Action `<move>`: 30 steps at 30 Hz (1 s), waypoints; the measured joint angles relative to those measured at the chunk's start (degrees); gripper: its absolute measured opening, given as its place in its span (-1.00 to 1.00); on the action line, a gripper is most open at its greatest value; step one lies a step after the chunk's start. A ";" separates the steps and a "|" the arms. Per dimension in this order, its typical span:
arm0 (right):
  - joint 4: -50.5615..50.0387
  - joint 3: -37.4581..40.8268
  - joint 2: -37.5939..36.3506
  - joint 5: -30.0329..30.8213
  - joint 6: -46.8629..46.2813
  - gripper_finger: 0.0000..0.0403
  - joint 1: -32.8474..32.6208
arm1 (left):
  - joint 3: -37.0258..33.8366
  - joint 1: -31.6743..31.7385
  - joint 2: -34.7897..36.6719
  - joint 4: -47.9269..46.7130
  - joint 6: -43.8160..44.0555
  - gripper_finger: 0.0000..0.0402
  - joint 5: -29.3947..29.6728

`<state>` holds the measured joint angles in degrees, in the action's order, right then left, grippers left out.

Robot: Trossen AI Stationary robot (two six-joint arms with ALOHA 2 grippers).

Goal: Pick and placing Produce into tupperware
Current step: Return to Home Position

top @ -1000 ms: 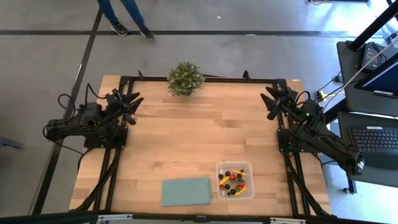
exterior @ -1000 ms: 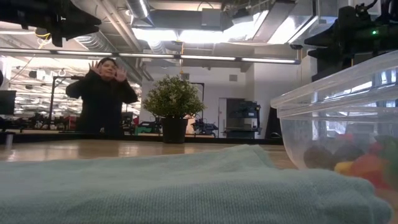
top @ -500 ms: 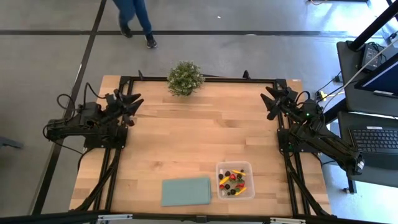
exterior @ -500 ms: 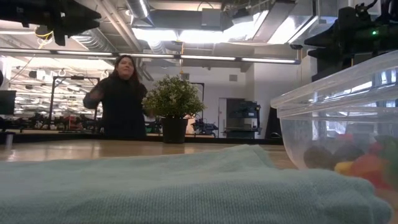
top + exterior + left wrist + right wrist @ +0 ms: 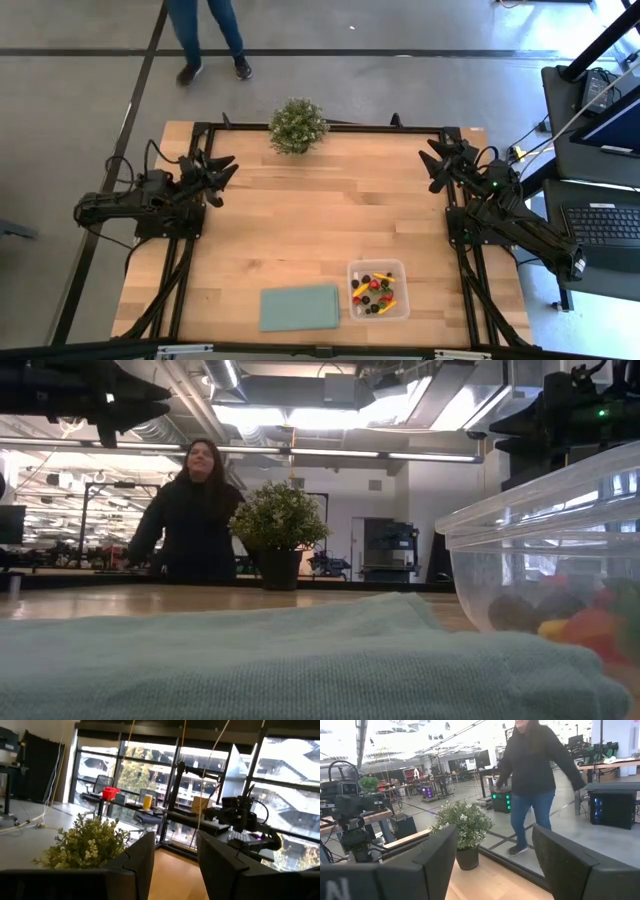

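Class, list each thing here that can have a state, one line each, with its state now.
tupperware: upright, lidless, holding produce.
produce: inside the tupperware.
left gripper: open, empty, raised at table's left side.
right gripper: open, empty, raised at table's right side.
green cloth: flat beside the tupperware.
potted plant: upright at far edge.
person: standing beyond the table.

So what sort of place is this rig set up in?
Probably an open robotics lab or workshop: exposed ceiling ducts and strip lights overhead, equipment-laden benches behind the person, and a laptop beside the wooden table where the left gripper and right gripper sit near opposite sides.
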<state>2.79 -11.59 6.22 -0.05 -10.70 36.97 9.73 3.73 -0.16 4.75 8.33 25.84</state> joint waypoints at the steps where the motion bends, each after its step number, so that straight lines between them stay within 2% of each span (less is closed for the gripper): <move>1: 0.00 0.01 0.00 0.00 0.29 0.29 -0.01 | -0.66 0.00 0.02 1.11 -0.27 -0.32 -0.02; 18: 0.22 0.12 0.00 -0.02 2.17 0.29 -0.02 | -6.41 -0.02 0.02 1.25 3.24 -0.32 -0.21; 25: 8.24 5.86 -1.66 -0.17 0.52 0.29 -0.04 | -6.57 -0.04 0.02 0.94 3.17 -0.32 -0.47; 30: 14.65 10.14 -3.45 -0.20 0.37 0.29 -0.04 | -9.29 -0.06 0.00 1.61 3.36 -0.32 -0.48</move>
<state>17.43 -1.45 2.76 -0.25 -10.33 36.93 0.44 3.67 -0.16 6.36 11.70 25.36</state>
